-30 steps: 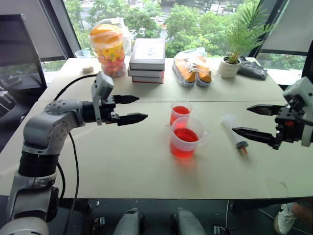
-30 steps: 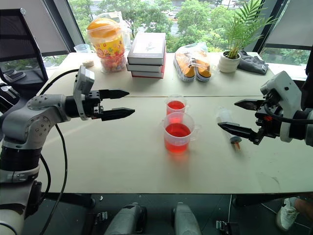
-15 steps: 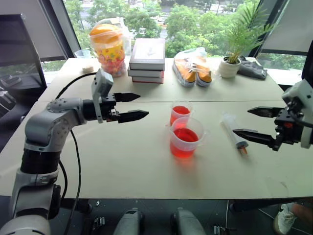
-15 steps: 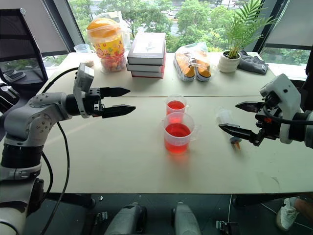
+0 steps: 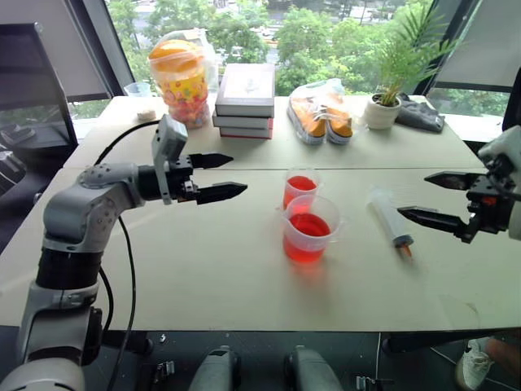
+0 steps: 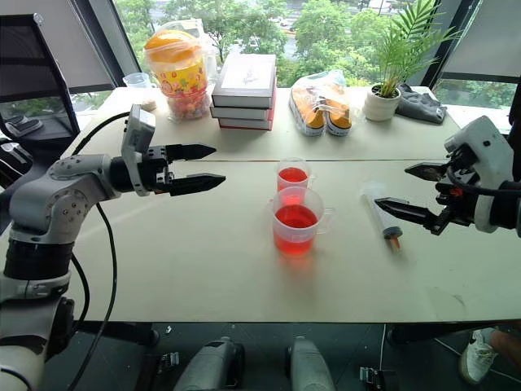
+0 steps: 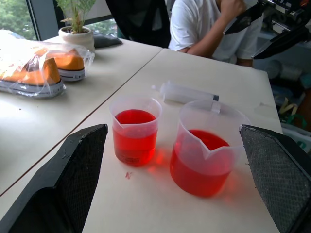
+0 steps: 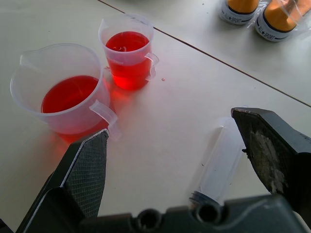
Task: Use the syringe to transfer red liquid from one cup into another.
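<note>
Hovering wide open, the right gripper [image 5: 442,198] hangs just beside the syringe [image 5: 389,220] lying flat; left gripper [image 5: 218,177] gapes too, empty. Risk: a careless reach could knock the nearby handled beaker [image 5: 309,230], spilling red liquid [image 5: 306,237].

Translucent bright red liquid [image 5: 309,226] in a clear beaker [image 5: 311,208] and in a smaller clear cup [image 5: 301,186]. Clear syringe [image 5: 388,218], orange-red at the tip. Cream table [image 5: 203,269]. Black fingers on the left gripper [image 5: 226,177] and right gripper [image 5: 432,198]. Orange-and-white shoes [image 5: 321,114] under clear plastic. Multicoloured sweets in a jar [image 5: 181,81] with an orange lid.
</note>
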